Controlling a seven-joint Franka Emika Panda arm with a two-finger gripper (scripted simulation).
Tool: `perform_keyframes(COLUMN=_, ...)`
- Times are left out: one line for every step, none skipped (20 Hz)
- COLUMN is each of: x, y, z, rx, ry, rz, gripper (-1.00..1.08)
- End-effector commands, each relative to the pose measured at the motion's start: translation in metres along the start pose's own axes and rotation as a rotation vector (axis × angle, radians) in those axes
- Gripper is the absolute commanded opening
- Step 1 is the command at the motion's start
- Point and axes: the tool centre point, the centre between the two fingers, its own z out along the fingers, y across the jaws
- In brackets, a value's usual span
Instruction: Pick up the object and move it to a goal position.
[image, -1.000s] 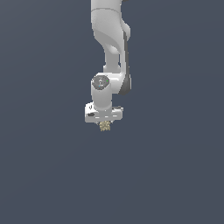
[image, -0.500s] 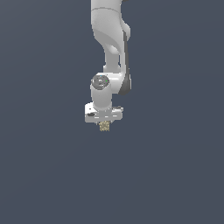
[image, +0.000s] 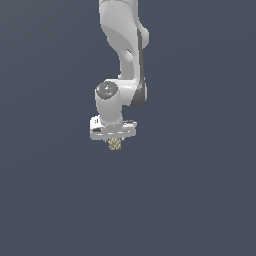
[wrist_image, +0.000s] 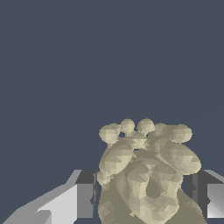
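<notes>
Reaching down from the top of the exterior view, the white arm (image: 122, 55) is seen ending in the gripper (image: 115, 141), which is clamped on the object (image: 115, 144). The object (wrist_image: 146, 175), a tan, knobbly lump, is held between the two fingers (wrist_image: 78, 200) and pokes out just beneath them.
</notes>
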Motion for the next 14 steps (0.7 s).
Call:
perform_keyframes(x=0.007, y=0.011, z=-0.013, rx=0.000, ry=0.001, rz=0.000, gripper=-1.00)
perform_keyframes(x=0.010, y=0.015, z=-0.019, rx=0.000, ry=0.001, rz=0.000, gripper=-1.00)
perform_keyframes(x=0.013, y=0.020, z=-0.025, rx=0.000, ry=0.001, rz=0.000, gripper=-1.00)
perform_keyframes(x=0.017, y=0.025, z=-0.031, rx=0.000, ry=0.001, rz=0.000, gripper=-1.00)
perform_keyframes(x=0.020, y=0.031, z=-0.037, rx=0.000, ry=0.000, rz=0.000, gripper=-1.00)
perform_keyframes(x=0.024, y=0.036, z=-0.044, rx=0.000, ry=0.000, rz=0.000, gripper=-1.00)
perform_keyframes(x=0.028, y=0.042, z=-0.051, rx=0.000, ry=0.000, rz=0.000, gripper=-1.00)
perform_keyframes(x=0.031, y=0.047, z=-0.058, rx=0.000, ry=0.000, rz=0.000, gripper=-1.00)
perform_keyframes(x=0.035, y=0.053, z=-0.065, rx=0.000, ry=0.000, rz=0.000, gripper=-1.00)
perform_keyframes(x=0.039, y=0.059, z=-0.072, rx=0.000, ry=0.000, rz=0.000, gripper=-1.00)
perform_keyframes(x=0.043, y=0.065, z=-0.079, rx=0.000, ry=0.000, rz=0.000, gripper=-1.00)
perform_keyframes(x=0.047, y=0.070, z=-0.085, rx=0.000, ry=0.000, rz=0.000, gripper=-1.00)
perform_keyframes(x=0.051, y=0.075, z=-0.092, rx=0.000, ry=0.000, rz=0.000, gripper=-1.00)
perform_keyframes(x=0.054, y=0.080, z=-0.098, rx=0.000, ry=0.000, rz=0.000, gripper=-1.00)
